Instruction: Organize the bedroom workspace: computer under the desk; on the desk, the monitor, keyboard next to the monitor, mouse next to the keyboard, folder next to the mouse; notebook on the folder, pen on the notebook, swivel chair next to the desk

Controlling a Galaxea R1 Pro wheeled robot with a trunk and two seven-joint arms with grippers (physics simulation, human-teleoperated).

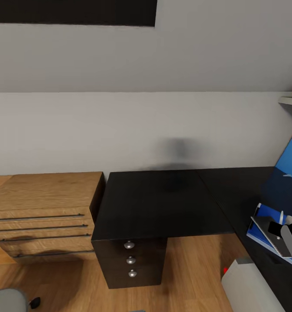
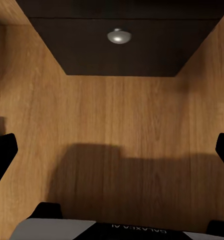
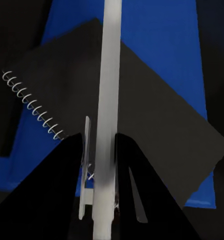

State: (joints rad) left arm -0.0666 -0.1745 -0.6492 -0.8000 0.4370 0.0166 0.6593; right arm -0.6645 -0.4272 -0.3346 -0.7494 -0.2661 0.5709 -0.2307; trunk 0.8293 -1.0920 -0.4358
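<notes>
right claw (image 3: 99,165): two dark fingers closed on the pen (image 3: 108,100), a pale stick running lengthwise between them, directly above the notebook (image 3: 116,105). notebook: black cover, white spiral binding along one edge, lying skewed on the folder (image 3: 156,45). folder: bright blue, flat on the black worktop (image 1: 163,203), at its right wing, below the blue back panel (image 1: 291,158). left claw (image 2: 112,150): fingers spread wide, holding nothing, over the wooden floor (image 2: 112,125) facing a dark drawer front of the worktop with one round silver knob (image 2: 119,36). worktop: l-shaped, bare across its middle; three silver knobs down its drawer stack. wooden cabinet (image 1: 44,212): light, long bar handles, just left of the worktop. computer (image 1: 250,286): pale grey case, on the floor at the worktop's right wing. swivel chair (image 1: 7,301): grey edge, on the floor well left of the worktop's drawers.
</notes>
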